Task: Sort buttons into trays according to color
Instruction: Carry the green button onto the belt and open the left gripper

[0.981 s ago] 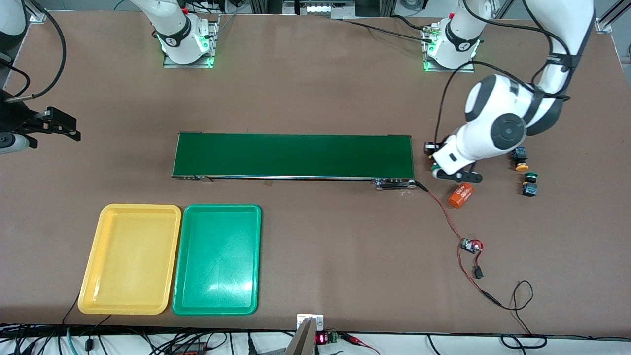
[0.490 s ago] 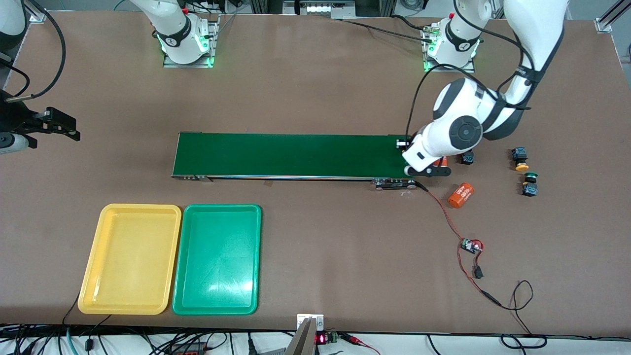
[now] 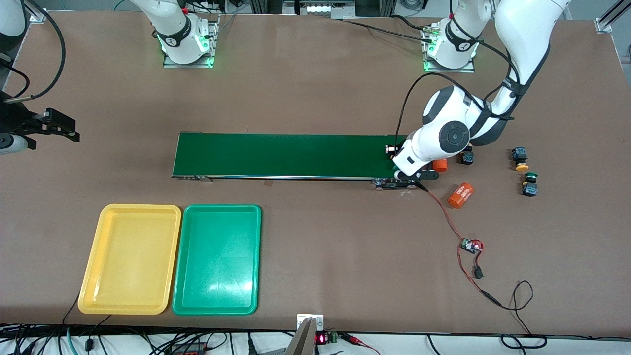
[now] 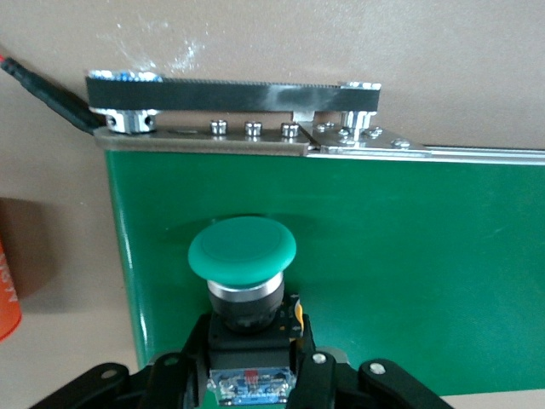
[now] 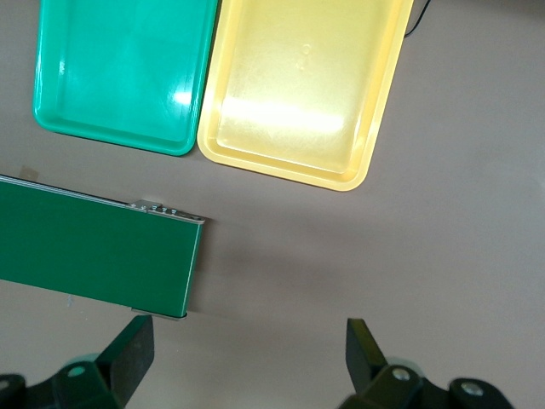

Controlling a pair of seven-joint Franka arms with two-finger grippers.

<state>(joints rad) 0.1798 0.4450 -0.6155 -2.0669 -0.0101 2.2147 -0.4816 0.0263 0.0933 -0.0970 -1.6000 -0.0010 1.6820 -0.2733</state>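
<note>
At the right arm's end of the table the right gripper (image 3: 69, 129) waits in the air over bare tabletop, mostly inside the edge of the front view. The right wrist view shows its two black fingers (image 5: 128, 354) spread wide with nothing between them. Nearer the front camera than that gripper lie the yellow tray (image 3: 130, 260) and, touching it on the side toward the left arm's end, the green tray (image 3: 217, 260), both with nothing in them.

The dark-green conveyor belt (image 3: 291, 155) runs along the middle of the table. Over its end toward the left arm's end hangs the left gripper (image 4: 252, 375), hidden in the front view under its own white wrist. In the left wrist view its fingers are pinched on the black-and-blue body of a green-capped button (image 4: 243, 250), cap pointing away from the wrist (the lower body is cut off).

Just beside that gripper, toward the left arm's end, an orange cylinder (image 3: 440, 165) peeks out half hidden, then a small dark button (image 3: 467, 158) whose cap colour cannot be made out. A second orange cylinder (image 3: 461, 195) lies nearer the front camera. Well apart from the gripper toward that end of the table sit a yellow-capped button (image 3: 519, 159) and a green-capped one (image 3: 530, 183).
</note>
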